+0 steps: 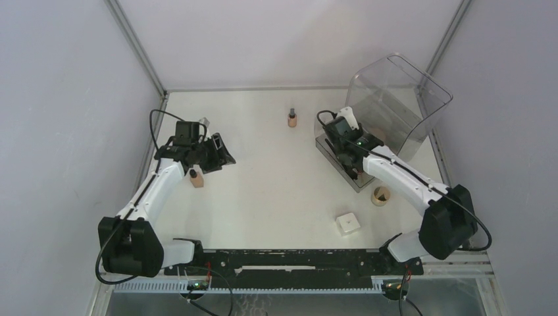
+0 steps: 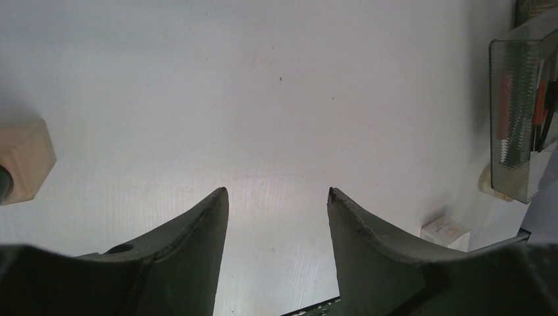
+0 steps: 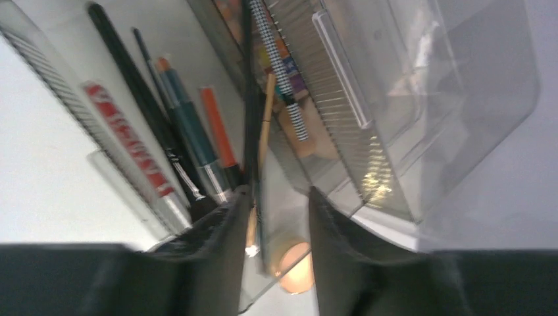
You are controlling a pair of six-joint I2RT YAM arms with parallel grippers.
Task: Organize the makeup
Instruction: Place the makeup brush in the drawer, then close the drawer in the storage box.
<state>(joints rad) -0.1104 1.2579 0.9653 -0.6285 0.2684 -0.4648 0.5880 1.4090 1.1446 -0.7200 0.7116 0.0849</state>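
Observation:
My right gripper point(image 1: 353, 168) point(image 3: 278, 192) hangs open over the clear tray point(image 1: 332, 161) point(image 3: 62, 85), its jaws astride an inner divider wall. A thin tan-handled brush point(image 3: 262, 131) runs along its left finger. The tray holds makeup: a red-labelled tube point(image 3: 125, 141), a black brush point(image 3: 131, 85), a teal pencil point(image 3: 187, 112), an orange stick point(image 3: 216, 125). My left gripper point(image 1: 224, 155) point(image 2: 276, 191) is open and empty above bare table, beside a tan bottle point(image 1: 195, 178) point(image 2: 23, 168). Another dark-capped bottle point(image 1: 292, 117) stands mid-back. A round puff point(image 1: 380, 195) and a white box point(image 1: 347, 223) point(image 2: 446, 230) lie near the front right.
The big clear bin point(image 1: 395, 105) point(image 3: 428, 99) lies tipped at the back right, right behind the tray. Grey walls close in the table on three sides. The arm bases and a black rail run along the near edge.

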